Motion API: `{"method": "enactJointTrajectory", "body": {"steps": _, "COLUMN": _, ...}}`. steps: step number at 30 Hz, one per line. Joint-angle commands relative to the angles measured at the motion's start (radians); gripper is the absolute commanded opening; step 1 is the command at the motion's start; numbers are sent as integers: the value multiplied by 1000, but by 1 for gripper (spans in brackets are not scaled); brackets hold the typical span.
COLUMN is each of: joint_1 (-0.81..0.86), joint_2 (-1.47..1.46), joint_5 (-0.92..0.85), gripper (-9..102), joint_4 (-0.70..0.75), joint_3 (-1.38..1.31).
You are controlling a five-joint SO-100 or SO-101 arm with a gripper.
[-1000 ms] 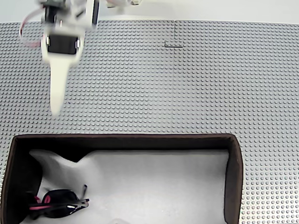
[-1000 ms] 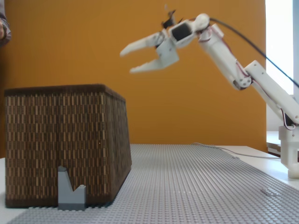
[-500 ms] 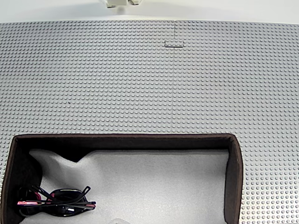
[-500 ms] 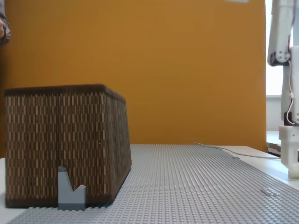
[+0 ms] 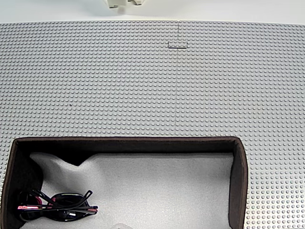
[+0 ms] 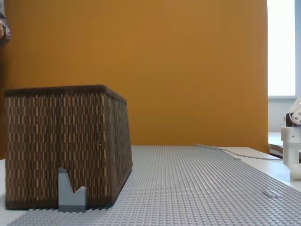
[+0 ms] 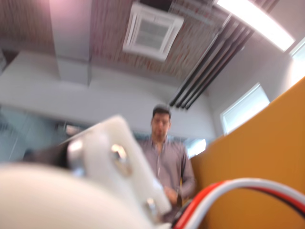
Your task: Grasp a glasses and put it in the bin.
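Lying on the pale lining, the glasses (image 5: 57, 208) sit in the lower-left corner of the bin (image 5: 238, 181) in a fixed view from above, arms folded, pink accents at their left end. The bin stands on a grey studded mat (image 5: 176, 90). At that mat's far edge, well apart from the bin, a bit of the white arm base (image 5: 123, 2) shows.

From the side in a fixed view, the bin (image 6: 66, 146) stands at the left with a small grey brick (image 6: 70, 190) touching its front wall, and the arm base (image 6: 294, 150) is at the far right edge.

The wrist view looks up at a ceiling vent (image 7: 152, 31) and a person (image 7: 164, 157) beside an orange wall. A blurred white arm part (image 7: 119, 157) and red-and-white wires (image 7: 238, 191) sit close to the lens. The gripper is part open, but it cannot be told exactly where the glasses lie from it.
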Motion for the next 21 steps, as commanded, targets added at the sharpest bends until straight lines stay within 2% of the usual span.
{"method": "enactJointTrajectory", "body": {"steps": 1, "joint_1": 54, "joint_2": 127, "joint_5": 11, "gripper": 19, "joint_4": -184, "joint_3": 451}}
{"method": "enactJointTrajectory", "body": {"steps": 4, "joint_1": 101, "joint_2": 156, "joint_5": 77, "gripper": 19, "joint_4": -252, "joint_3": 617}}
{"method": "enactJointTrajectory", "body": {"steps": 6, "joint_1": 86, "joint_2": 210, "joint_5": 91, "gripper": 19, "joint_4": -324, "joint_3": 775}}
{"method": "enactJointTrajectory", "body": {"steps": 12, "joint_1": 34, "joint_2": 264, "joint_5": 135, "gripper": 19, "joint_4": -393, "joint_3": 1081}}
{"method": "enactJointTrajectory", "body": {"steps": 21, "joint_1": -146, "joint_2": 210, "joint_5": 262, "gripper": 19, "joint_4": -313, "joint_3": 1312}}
